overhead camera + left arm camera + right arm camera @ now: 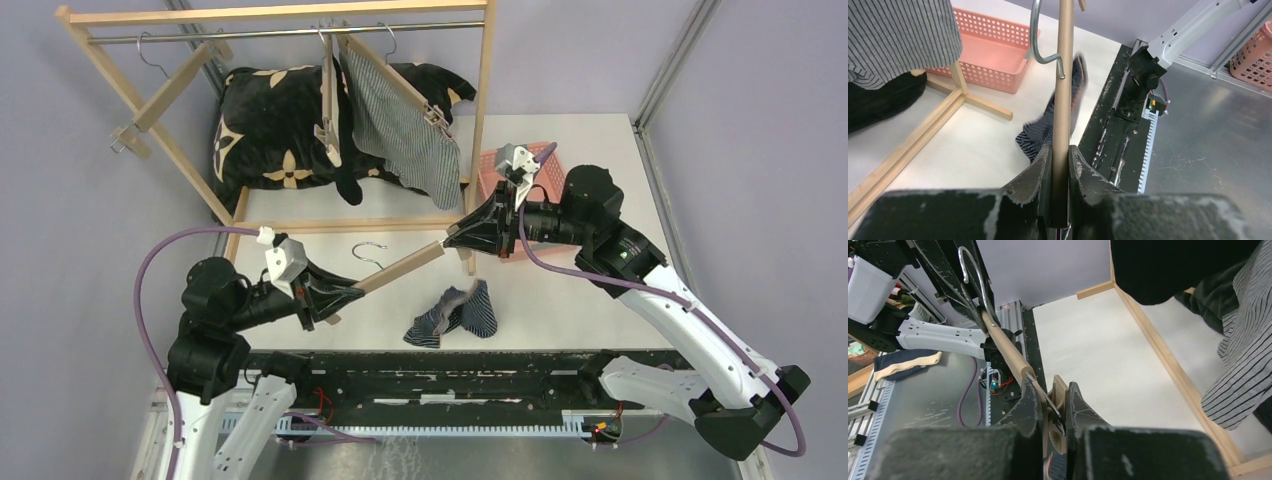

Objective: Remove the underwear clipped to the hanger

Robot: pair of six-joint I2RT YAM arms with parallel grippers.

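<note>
The left gripper [345, 293] and right gripper [455, 240] each squeeze an end of the hanger [400, 268], navy underwear [455, 312] lying beside it, pink basket [490, 170] behind.

walls [770, 60] lilac-grey | tbl [600, 290] white | wood rack [908, 145] rear-left | pink basket [988, 75] right

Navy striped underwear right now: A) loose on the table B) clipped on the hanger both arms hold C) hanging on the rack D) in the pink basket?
A: the navy striped underwear lies crumpled on the table, clear of the wooden hanger.
</note>
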